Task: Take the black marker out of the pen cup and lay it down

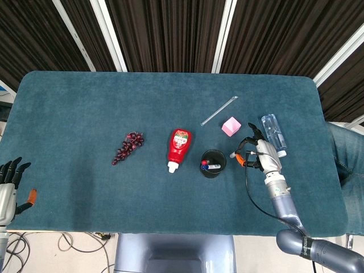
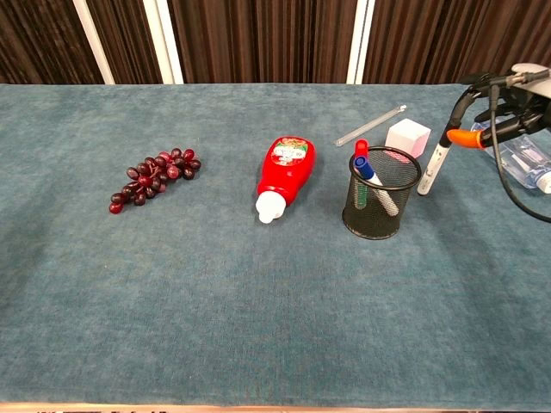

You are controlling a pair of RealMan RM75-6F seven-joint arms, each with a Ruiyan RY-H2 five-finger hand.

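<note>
The big blue-green table point(image 2: 215, 301) holds everything here. On the far side from the right hand point(image 1: 260, 154) lie the red bottle point(image 2: 284, 176) and the bunch of grapes point(image 2: 151, 174); both are well away from it.

Just past the hand, toward the robot's left, stands the black mesh cup point(image 2: 380, 205). It is upright, and a red pen and a blue pen poke out of its top. On the other side of the hand, close by, lies a clear plastic bottle point(image 1: 273, 132). A pink block point(image 2: 407, 136) sits just behind the cup.

The right hand pinches the marker point(image 2: 432, 167) near its top end, between an orange-tipped thumb and a finger. The marker is out of the cup. It hangs down from the hand, tilted a little, with its low end just beside the cup's rim and very near the cloth. I cannot tell if the tip touches the table.

So the marker's long line runs mostly up and down. To lay it flat, I think the hand must tip it over sideways, away from the cup.

The left hand point(image 1: 8, 181) rests far off at the table's near edge, fingers apart, holding nothing. The right hand is the one for this job.
</note>
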